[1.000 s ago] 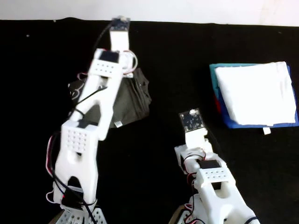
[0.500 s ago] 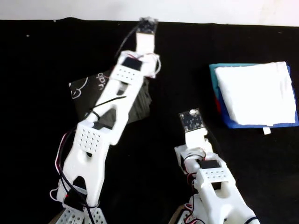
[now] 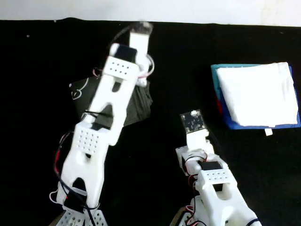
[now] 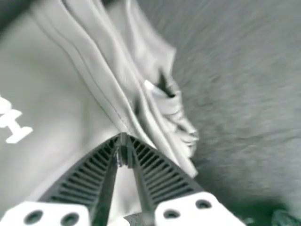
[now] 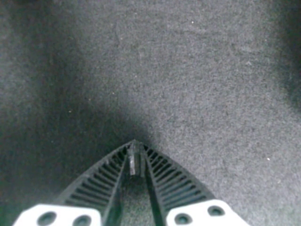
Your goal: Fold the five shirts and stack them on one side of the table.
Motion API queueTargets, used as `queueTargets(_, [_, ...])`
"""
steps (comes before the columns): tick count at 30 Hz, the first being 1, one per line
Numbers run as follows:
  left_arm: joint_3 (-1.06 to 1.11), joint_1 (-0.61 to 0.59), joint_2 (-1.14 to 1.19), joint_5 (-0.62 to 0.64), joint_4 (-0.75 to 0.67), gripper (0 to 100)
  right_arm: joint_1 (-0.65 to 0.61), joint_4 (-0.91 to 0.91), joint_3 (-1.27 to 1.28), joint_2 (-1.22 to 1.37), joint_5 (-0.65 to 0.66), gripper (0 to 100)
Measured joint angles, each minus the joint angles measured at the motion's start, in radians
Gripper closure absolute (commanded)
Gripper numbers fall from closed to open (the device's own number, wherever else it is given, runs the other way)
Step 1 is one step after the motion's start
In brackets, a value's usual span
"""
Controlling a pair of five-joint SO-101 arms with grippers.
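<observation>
the left pincer (image 4: pixel 123 149) is closed against the dark shirt (image 4: pixel 51 89), the right pincer (image 5: pixel 135 157) closed over the bench (image 5: pixel 211 70); folded layers could be dragged open by a sideways pull.

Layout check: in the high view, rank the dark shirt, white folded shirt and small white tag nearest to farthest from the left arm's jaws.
1. dark shirt, left side, beneath the jaws.
2. white folded shirt, right side, atop the stack.
3. small white tag, right, at the stack's near edge.

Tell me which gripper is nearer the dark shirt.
Left. The left gripper is right over the dark shirt and its folds; the right gripper is apart from it, over bare black tablecloth.
</observation>
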Motion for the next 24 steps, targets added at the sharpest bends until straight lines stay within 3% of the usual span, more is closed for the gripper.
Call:
queueTargets(8, [-0.17, 0.06, 0.196, 0.0, -0.02, 99, 0.0, 0.0, 0.0, 0.0, 0.0, 99.1])
queueTargets(17, [-0.364, 0.095, 0.241, 0.0, -0.011, 99, 0.0, 0.0, 0.0, 0.0, 0.0, 99.1])
queueTargets(24, [-0.588, 0.1, 0.241, 0.0, 0.193, 99, 0.0, 0.0, 0.0, 0.0, 0.0, 99.1])
